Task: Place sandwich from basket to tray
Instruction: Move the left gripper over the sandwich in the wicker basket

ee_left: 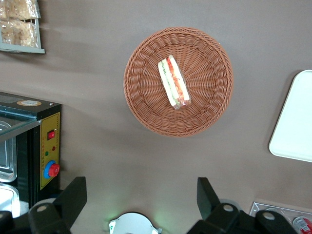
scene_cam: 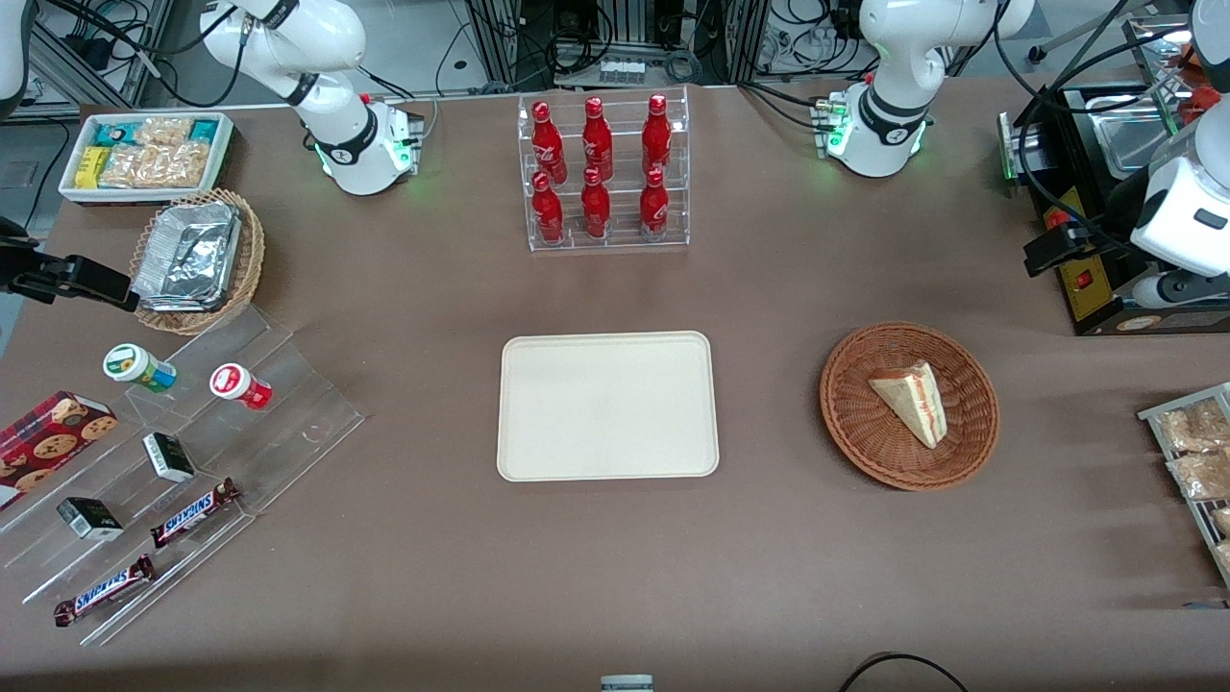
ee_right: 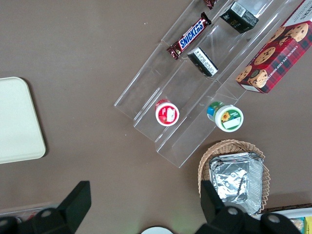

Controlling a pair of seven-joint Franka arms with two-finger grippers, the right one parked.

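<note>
In the basket (scene_cam: 909, 405), near the working arm's end of the table, you see the sandwich (scene_cam: 913, 400). The gripper (ee_left: 141, 197) hangs high above it, open, its fingers (ee_left: 72, 197) partly cut off. The tray (scene_cam: 607, 405) is at the table's middle.

The sandwich (scene_cam: 913, 401) (ee_left: 173, 82), a pale triangular wedge, is lying on its side inside the basket (scene_cam: 909, 405) (ee_left: 178, 81), showing red, orange and green filling along its cut edge. The round, shallow, reddish-brown wicker basket is sitting on the brown table toward the working arm's end. The tray (scene_cam: 607, 405) (ee_left: 296, 119), cream-coloured, flat and rectangular with rounded corners and a low rim, is lying beside the basket, apart from it. The gripper (ee_left: 141, 197) is hovering high above the table near the basket, fingers spread wide, holding nothing.
</note>
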